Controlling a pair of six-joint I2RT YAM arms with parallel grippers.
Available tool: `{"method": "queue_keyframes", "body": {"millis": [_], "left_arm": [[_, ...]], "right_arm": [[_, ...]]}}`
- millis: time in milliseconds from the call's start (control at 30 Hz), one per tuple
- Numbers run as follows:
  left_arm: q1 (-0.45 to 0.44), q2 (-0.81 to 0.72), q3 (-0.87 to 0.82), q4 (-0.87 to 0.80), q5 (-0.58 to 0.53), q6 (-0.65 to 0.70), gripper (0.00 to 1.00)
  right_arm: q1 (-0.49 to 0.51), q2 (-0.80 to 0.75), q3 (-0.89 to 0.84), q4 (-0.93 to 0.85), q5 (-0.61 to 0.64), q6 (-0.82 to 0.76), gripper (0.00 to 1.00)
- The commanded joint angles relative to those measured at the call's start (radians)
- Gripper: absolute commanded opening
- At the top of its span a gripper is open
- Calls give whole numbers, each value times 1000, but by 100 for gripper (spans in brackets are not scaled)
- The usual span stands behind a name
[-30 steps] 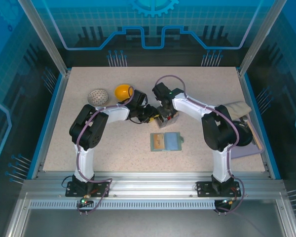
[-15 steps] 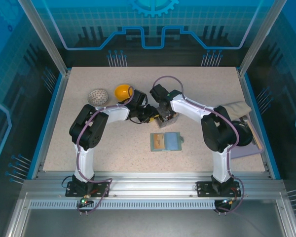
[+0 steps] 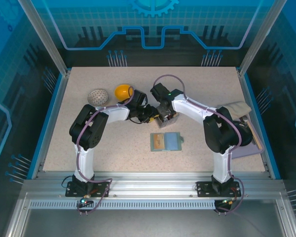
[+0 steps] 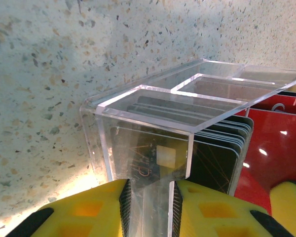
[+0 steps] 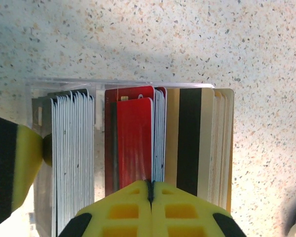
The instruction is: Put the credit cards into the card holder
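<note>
My right gripper (image 5: 149, 197) is pressing fully closed at the edge of the red cards (image 5: 134, 143); whether it is pinching one of them I cannot tell. My left gripper (image 4: 149, 200) is clamping one wall of the clear rack (image 4: 138, 101). The one rack is standing on the desk (image 5: 187, 39), holding three stacks, each too dense to count: white-grey cards (image 5: 71, 148), the red ones in the middle, and tan and black cards (image 5: 207, 143). One card holder (image 3: 166, 141) is lying open near the rack, on the side towards my bases, not touching it. One yellow bowl (image 3: 122, 92) and one white ball (image 3: 97, 97) are sitting further left.
</note>
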Motion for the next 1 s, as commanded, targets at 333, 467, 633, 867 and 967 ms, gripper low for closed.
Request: {"method": "queue_keyframes", "body": {"millis": [333, 467, 633, 867, 967], "left_arm": [[6, 3, -12, -136, -48, 22, 31], [6, -19, -19, -112, -41, 24, 34], [6, -73, -25, -80, -40, 34, 42], [11, -161, -54, 4, -27, 22, 58], [15, -184, -60, 26, -12, 10, 59]], "right_arm": [[-75, -115, -18, -48, -235, 56, 0], [-118, -151, -39, -23, -371, 99, 0], [-192, -229, -106, 53, -567, 166, 0], [-254, -274, -160, 108, -710, 215, 0], [-256, -262, -161, 108, -716, 212, 0]]}}
